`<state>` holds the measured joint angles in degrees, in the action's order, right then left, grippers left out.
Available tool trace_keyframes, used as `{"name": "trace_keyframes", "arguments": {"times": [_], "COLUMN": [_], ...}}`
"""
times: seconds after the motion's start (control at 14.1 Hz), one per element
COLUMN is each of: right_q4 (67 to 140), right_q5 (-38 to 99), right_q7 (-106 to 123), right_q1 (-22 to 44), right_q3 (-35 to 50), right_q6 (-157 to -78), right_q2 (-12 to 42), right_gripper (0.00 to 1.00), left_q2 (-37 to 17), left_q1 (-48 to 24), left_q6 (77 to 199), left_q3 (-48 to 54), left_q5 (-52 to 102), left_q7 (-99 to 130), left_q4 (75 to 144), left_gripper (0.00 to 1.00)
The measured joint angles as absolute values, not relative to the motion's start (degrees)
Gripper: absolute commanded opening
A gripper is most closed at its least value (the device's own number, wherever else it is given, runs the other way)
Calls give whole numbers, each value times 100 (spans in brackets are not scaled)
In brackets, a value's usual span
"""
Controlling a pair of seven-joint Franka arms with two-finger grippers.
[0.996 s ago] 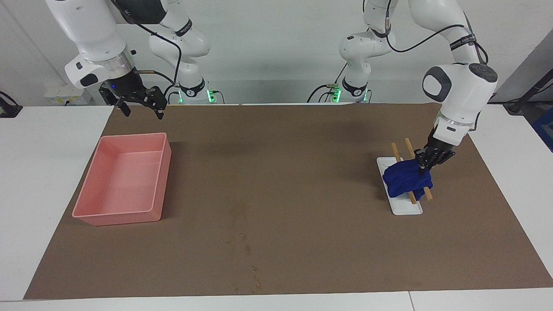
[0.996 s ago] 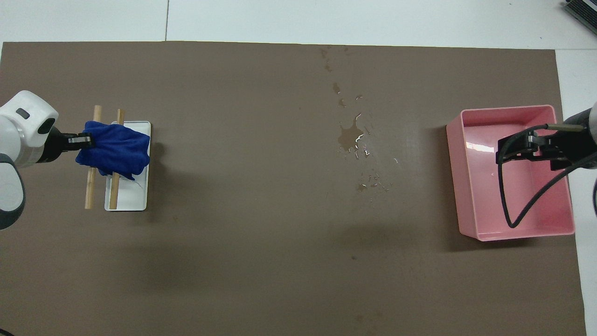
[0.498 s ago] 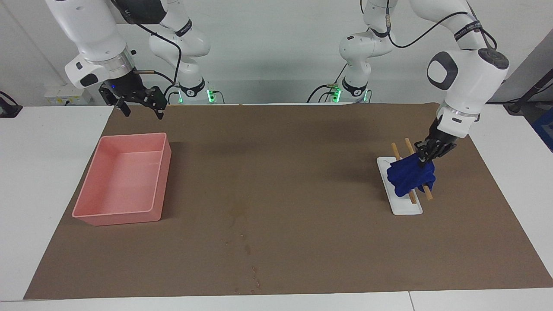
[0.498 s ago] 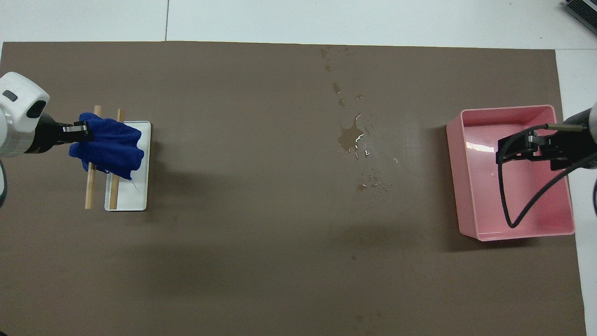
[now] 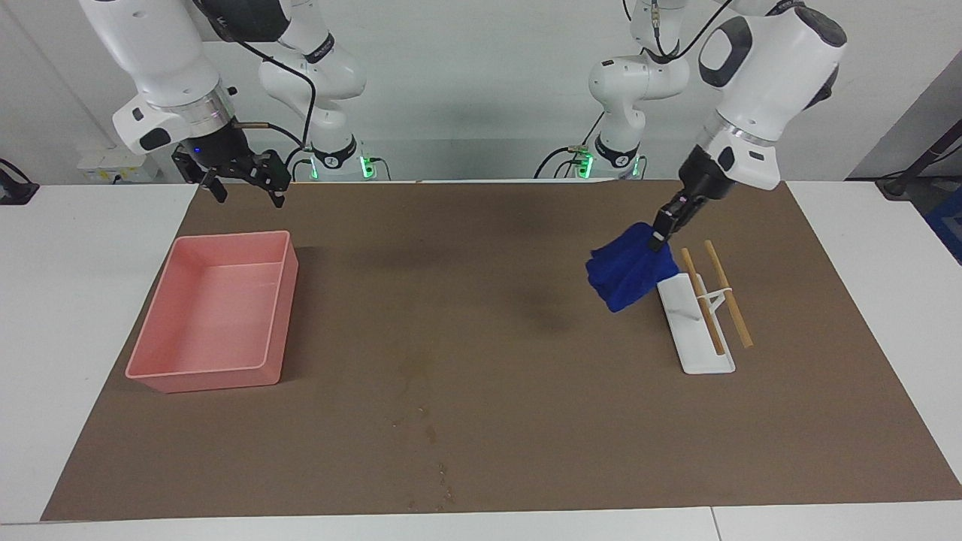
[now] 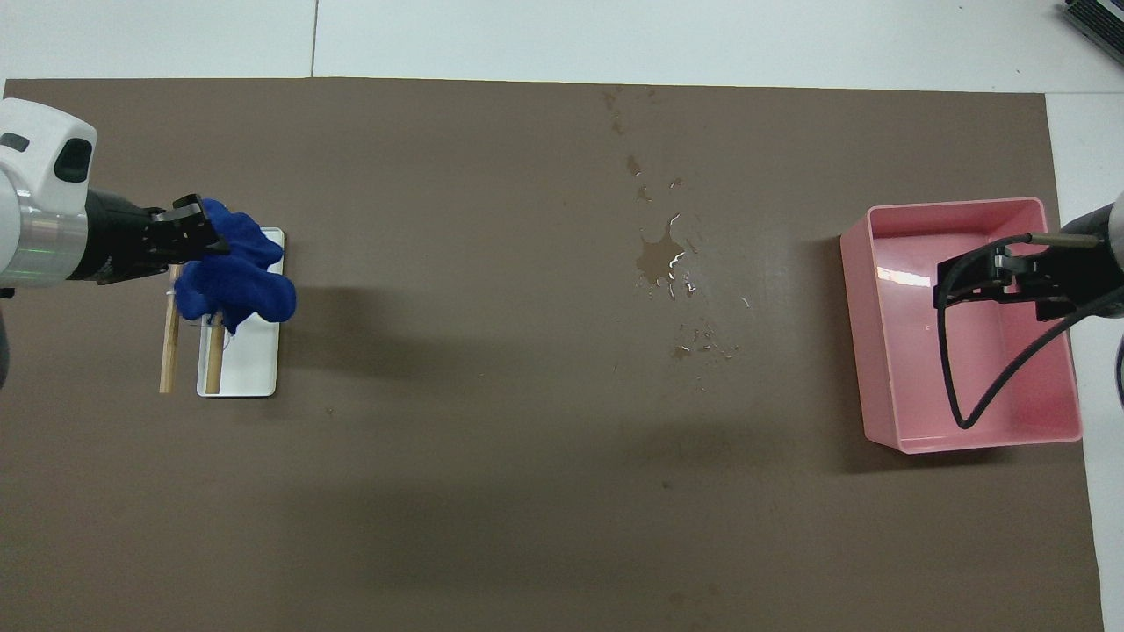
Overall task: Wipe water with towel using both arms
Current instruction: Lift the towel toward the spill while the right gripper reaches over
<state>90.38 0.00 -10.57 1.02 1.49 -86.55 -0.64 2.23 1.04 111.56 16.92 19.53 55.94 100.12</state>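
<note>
So the big change: the left gripper (image 5: 661,229) has pulled the small deep-blue soft towel (image 5: 625,276) up off the white rack with two wooden rods (image 5: 703,330) where it was draped a second ago. In the facing view the towel now hangs in the air at right of centre, clear of the rack and beside its end, with the fingers pinched shut on its top corner. In the overhead view it sits at the left edge of the frame, partly covering the rack from above. That means the pickup looks done, and what's left is probably the carry over to the spill, then the actual wiping.

The towel itself looks like a bunched, floppy bundle with deep folds, dangling from one corner, so it'll likely need some spreading or pressing to cover much.

The water (image 6: 657,260) is a darker damp blotch with shiny flecks, right of centre in the overhead frame, well apart from the towel, and nothing has touched it.

The right gripper (image 5: 242,182) hasn't budged: it waits at the upper left of the facing view, over the edge of the brown mat (image 5: 481,421) by the pink plastic tray (image 5: 282,297), fingers spread open and empty.
</note>
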Motion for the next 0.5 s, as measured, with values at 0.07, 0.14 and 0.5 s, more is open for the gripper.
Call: {"name": "trace_keyframes", "arguments": {"times": [0.07,0.14,0.5], "right_q4": [9038,9038,9047], "right_q5": [0,0,6], "right_q7": [-1057,-1057,-1067], "right_q1": [102,102,112], "right_q3": [149,149,158], "right_q6": [-8655,-8655,-8660], "right_q2": [-64,-64,-64], "right_gripper": [100,100,96], "left_q2": [222,221,202], "left_q1": [60,35,27], "left_q6": [11157,11164,11837], "left_q3": [1892,2071,2799], "left_q5": [2148,2353,2878], "left_q7": [6428,7219,10592], "left_q4": [9920,9843,9669], "left_gripper": [0,0,0]}}
